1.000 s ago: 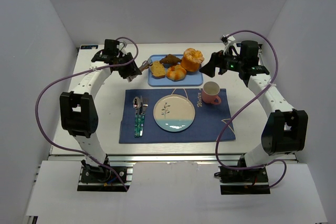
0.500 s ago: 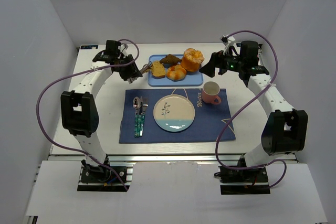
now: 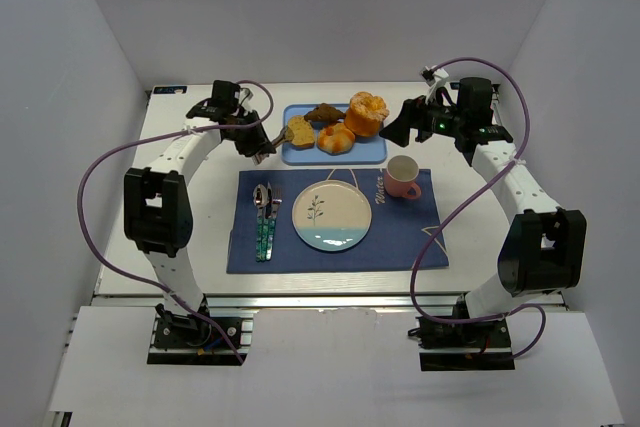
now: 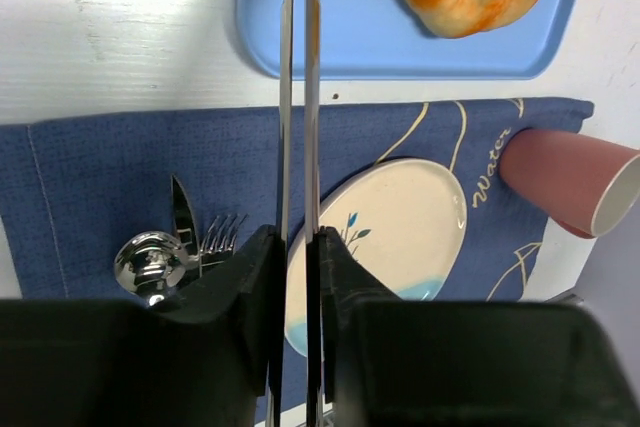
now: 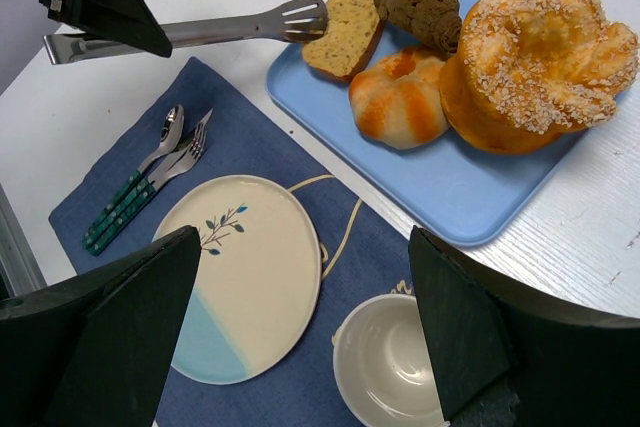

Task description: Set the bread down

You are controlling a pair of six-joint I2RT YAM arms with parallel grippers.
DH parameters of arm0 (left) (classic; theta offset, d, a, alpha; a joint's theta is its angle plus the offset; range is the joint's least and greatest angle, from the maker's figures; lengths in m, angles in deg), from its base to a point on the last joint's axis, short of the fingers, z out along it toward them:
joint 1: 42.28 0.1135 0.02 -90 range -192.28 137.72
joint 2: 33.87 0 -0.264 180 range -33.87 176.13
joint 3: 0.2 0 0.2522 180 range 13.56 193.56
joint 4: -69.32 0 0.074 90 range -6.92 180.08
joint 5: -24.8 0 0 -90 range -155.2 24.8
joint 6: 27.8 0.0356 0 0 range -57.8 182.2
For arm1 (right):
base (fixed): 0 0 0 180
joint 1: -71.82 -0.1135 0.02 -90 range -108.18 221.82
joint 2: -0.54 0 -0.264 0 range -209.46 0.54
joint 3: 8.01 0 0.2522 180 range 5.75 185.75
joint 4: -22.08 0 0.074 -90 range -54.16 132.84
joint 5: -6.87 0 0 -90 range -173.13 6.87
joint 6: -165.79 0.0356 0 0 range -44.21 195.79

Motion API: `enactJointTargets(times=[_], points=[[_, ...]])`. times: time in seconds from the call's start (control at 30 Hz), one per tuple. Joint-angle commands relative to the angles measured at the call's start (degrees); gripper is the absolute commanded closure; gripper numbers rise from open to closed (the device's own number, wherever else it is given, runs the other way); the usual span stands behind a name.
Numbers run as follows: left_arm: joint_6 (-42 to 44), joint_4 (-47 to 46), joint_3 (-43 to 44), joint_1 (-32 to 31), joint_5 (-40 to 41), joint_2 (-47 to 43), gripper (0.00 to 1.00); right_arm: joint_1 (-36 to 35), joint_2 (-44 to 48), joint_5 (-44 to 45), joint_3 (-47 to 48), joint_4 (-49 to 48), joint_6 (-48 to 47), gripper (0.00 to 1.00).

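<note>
Golden bread (image 5: 345, 32), blue tray (image 5: 470, 197), leaf-sprigged cream plate (image 5: 270, 277), seemingly teal-handled cutlery (image 5: 130, 197)

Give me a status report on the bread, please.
Left gripper shut on metal tongs, tips at small oval golden bread slice, still on blue tray. Right gripper open. Round cream plate bare.

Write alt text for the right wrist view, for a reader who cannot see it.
Metal tongs, held by the left pincer, reach the edge of the bread on a blue tray, which also holds a dark brown pastry, a glossy orange bun and a large sugared bun. Nearer, a blue placemat carries a plate, cutlery and an empty cup.
</note>
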Motion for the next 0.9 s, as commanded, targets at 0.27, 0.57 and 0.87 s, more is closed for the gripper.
enactJointTargets(times=[0.27,0.57,0.87], points=[[-2.2,-4.4,-0.5,-0.3,-5.5,-7.9,0.99,0.5,2.8,-1.0,-0.2,-1.6,0.0,0.11],[1.2,-2.3,-11.8,-0.3,-10.4,-16.9,1.00,0.6,3.6,-1.3,-0.4,-1.6,0.0,0.11],[8.1,1.4,-24.9,-0.4,-20.3,-28.5,1.00,0.7,4.7,-1.9,-0.7,-1.3,-0.1,0.11]])
